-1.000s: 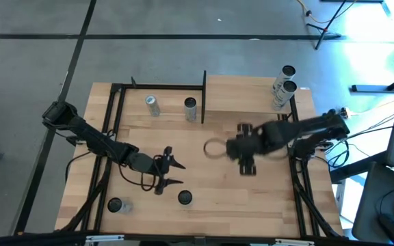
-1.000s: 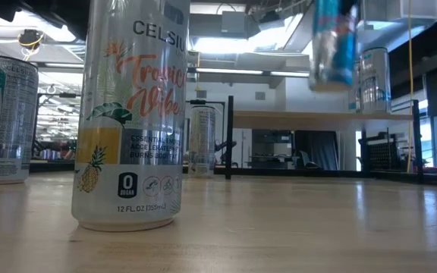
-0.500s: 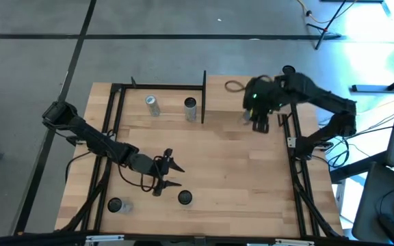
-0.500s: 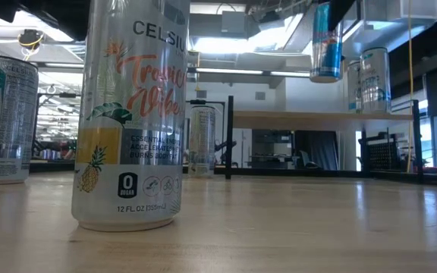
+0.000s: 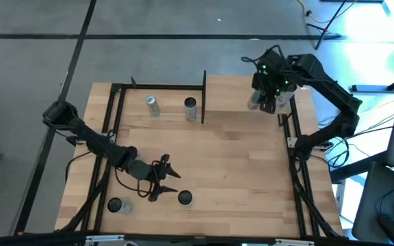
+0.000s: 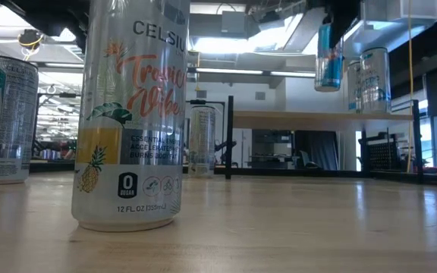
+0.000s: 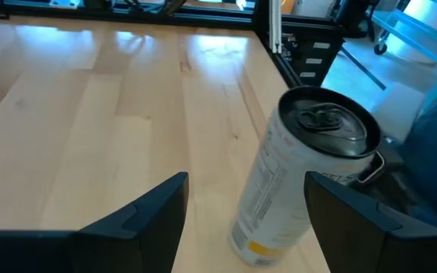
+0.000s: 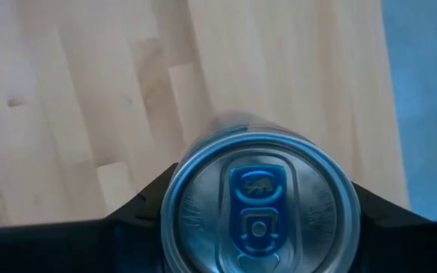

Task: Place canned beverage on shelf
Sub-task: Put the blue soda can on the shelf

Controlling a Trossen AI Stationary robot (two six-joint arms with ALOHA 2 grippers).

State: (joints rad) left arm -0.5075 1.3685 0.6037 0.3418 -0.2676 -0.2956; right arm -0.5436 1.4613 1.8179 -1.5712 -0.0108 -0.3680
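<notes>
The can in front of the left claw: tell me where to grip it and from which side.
Grip the can around its smooth round wall, midway up, coming in level from the side. It stands upright on the table, and the open left claw already faces it.

- Blue can point(image 8: 258, 201): bare metal lid, glossy, smooth, with blue tab.
- Shelf point(image 5: 231, 96): light wood planks, matt.
- Table point(image 6: 294, 227): light wood, smooth, faint sheen.
- Printed can point(image 6: 131, 114): glossy metal.

A blue can point(image 6: 328, 57) hangs upright above the light-wood shelf point(image 5: 228, 94), clear of it.
</notes>
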